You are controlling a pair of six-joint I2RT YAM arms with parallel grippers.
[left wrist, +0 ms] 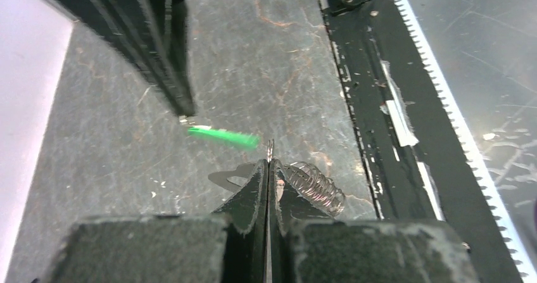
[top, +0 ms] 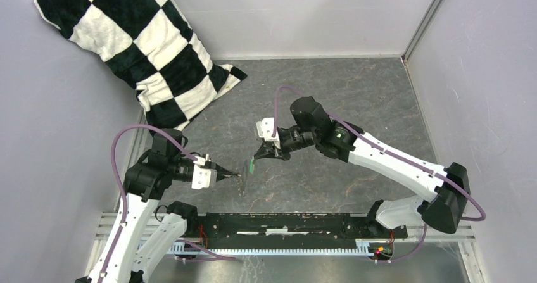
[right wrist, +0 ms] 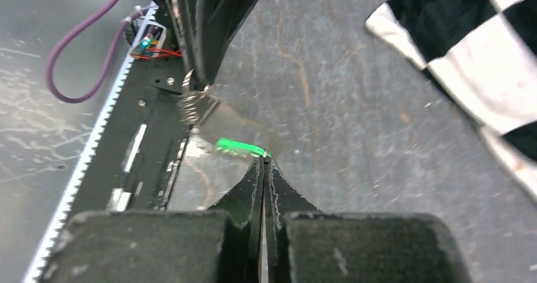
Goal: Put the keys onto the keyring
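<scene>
The keyring (top: 243, 183) hangs edge-on over the grey table with my left gripper (top: 234, 176) shut on it. In the left wrist view its thin rim (left wrist: 270, 147) pokes out past the closed fingertips, and the coil of small metal pieces (left wrist: 316, 185) lies just to the right of them. The green-tagged key (top: 251, 164) is pinched in my shut right gripper (top: 257, 157). It reaches toward the ring from the upper right and its tip is a short way from the rim. The right wrist view has the green key (right wrist: 240, 147) at my fingertips and the coil (right wrist: 189, 109) under the left fingers.
A black-and-white checkered pillow (top: 139, 49) leans in the far left corner. A black rail (top: 285, 226) with a toothed strip runs along the near edge between the arm bases. Pale walls close in the table on the left, back and right.
</scene>
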